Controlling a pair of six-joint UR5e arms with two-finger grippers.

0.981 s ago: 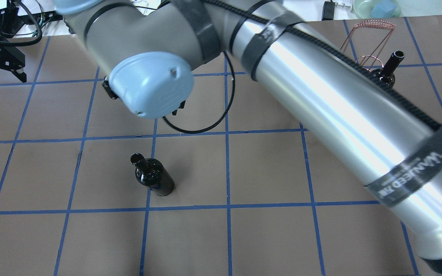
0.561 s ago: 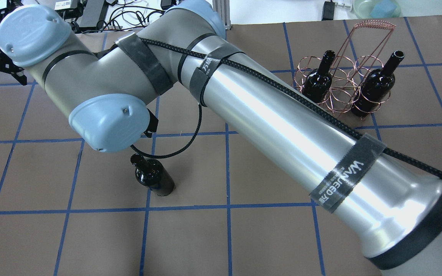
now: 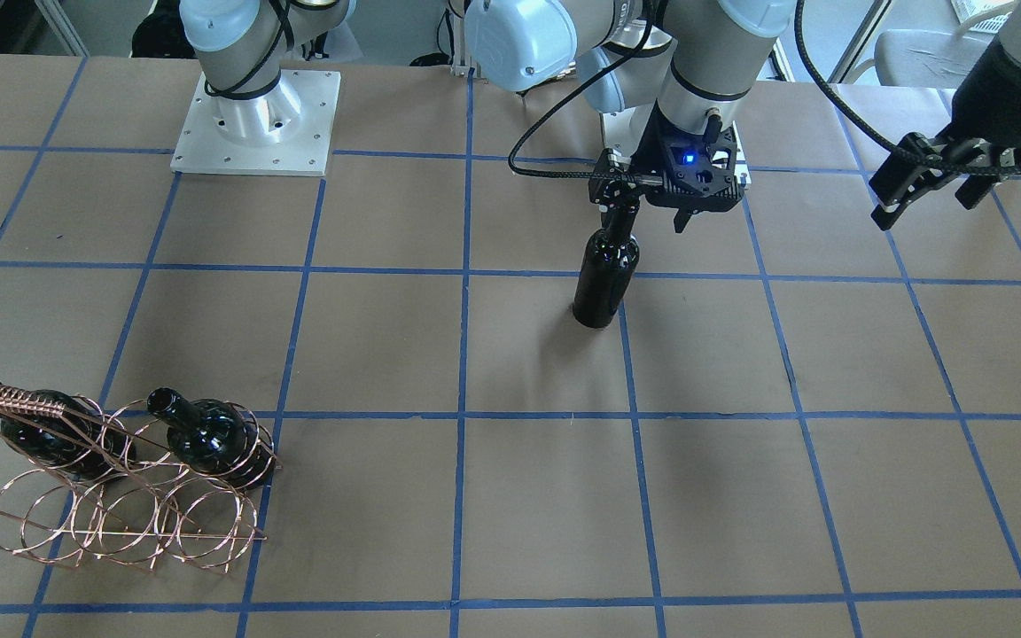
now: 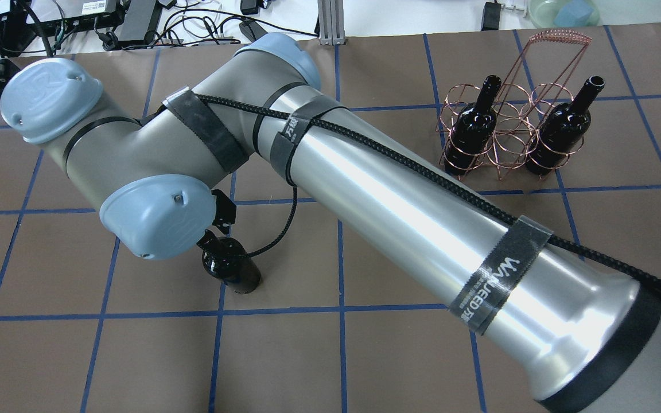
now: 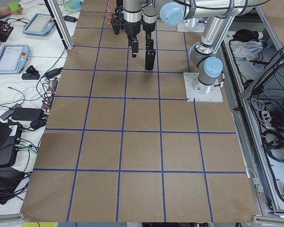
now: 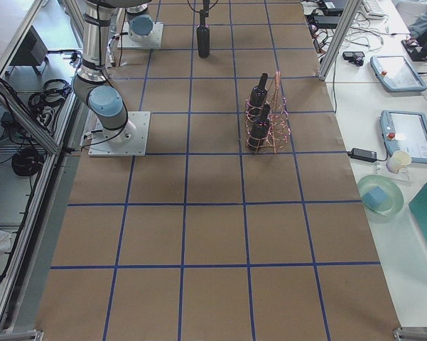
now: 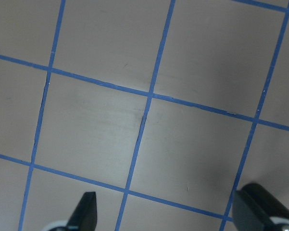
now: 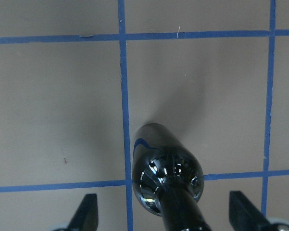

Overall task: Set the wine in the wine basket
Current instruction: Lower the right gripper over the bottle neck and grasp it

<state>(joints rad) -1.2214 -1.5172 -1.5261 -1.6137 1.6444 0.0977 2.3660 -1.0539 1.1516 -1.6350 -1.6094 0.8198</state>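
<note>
The wine bottle (image 3: 601, 285), glossy black, stands upright near the table's middle; it also shows in the overhead view (image 4: 232, 268) and the right wrist view (image 8: 167, 179). My right gripper (image 3: 649, 211) hangs over it, open, one finger (image 8: 88, 211) on each side of the neck, not touching. The copper wire wine basket (image 3: 120, 518) stands far off (image 4: 509, 123), with two identical bottles (image 4: 471, 133) (image 4: 558, 136) in its outer loops; the middle loops hold nothing. My left gripper (image 3: 931, 198) is open and empty over bare table (image 7: 168, 214).
My right arm's long forearm (image 4: 422, 201) spans the table from the near right to the bottle. The arm base plates (image 3: 253, 133) sit at the robot's edge. Cables and power bricks (image 4: 152, 20) lie beyond the far edge.
My right arm has swung left and down, bringing the wrist over the standing bottle and uncovering the basket. The bottle has not moved.
</note>
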